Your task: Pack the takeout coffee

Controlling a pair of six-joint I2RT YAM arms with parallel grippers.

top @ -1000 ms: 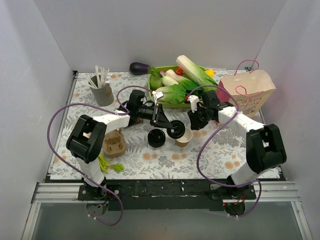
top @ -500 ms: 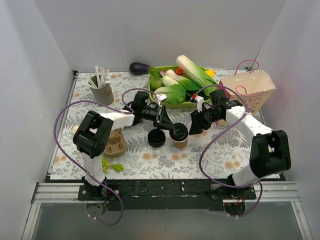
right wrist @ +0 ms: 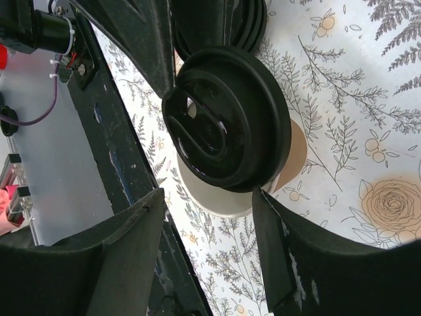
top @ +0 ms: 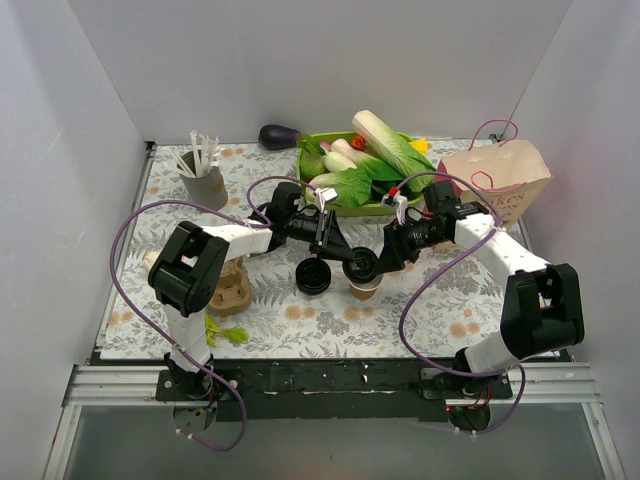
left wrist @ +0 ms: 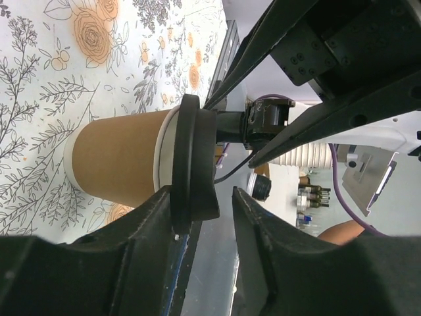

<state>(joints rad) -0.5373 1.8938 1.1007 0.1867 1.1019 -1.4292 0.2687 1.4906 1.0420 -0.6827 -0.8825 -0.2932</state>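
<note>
Takeout coffee cup (left wrist: 115, 158) stands just ahead of the left gripper (left wrist: 202, 199), whose jaws sit partly open astride the rim of the black lid (left wrist: 194, 131). One finger lies against the rim and the other shows a gap, so I judge the hold slack. Right gripper (right wrist: 207, 195) faces the same lid from the opposite side, jaws wide and empty. Farther out, a spare lid (top: 313, 277) lies beside the left gripper, and the cup tray (top: 228, 292) sits back towards that arm's base.

The step looks like lidding. To do it well, steady the paper wall low with the right fingers, then press evenly round the rim without crushing the cup.

Cream rim peeks past the lid in the right wrist view, so whether the lid is seated all round I cannot tell. The cup's contents are hidden, and from above the black lid covers much of the cup.
</note>
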